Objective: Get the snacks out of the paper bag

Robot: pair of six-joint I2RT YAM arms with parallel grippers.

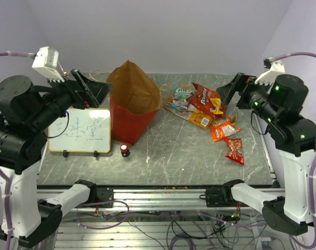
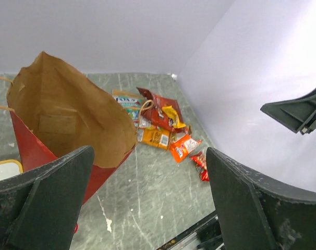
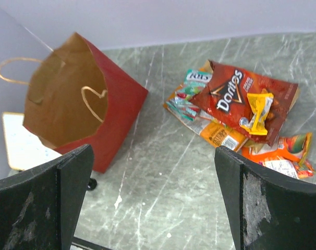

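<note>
lying on the desk (image 1: 173, 156) below the spread right claw (image 1: 232, 92), the snacks (image 1: 205, 100) look light, crinkly and slippery, best pinched by a sealed edge; the paper bag (image 1: 129, 104) stands beside the spread left claw (image 1: 95, 88).

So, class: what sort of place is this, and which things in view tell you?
Probably a robotics lab bench: a left arm and a right arm bolted at the edge of a table, plain white walls screening it, loose cables hanging below.

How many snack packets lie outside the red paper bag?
6: teal pack farthest, red Doritos bag, yellow packet on it, orange packet beneath, orange bag beside, small red packet nearest. Others may hide underneath.
</note>
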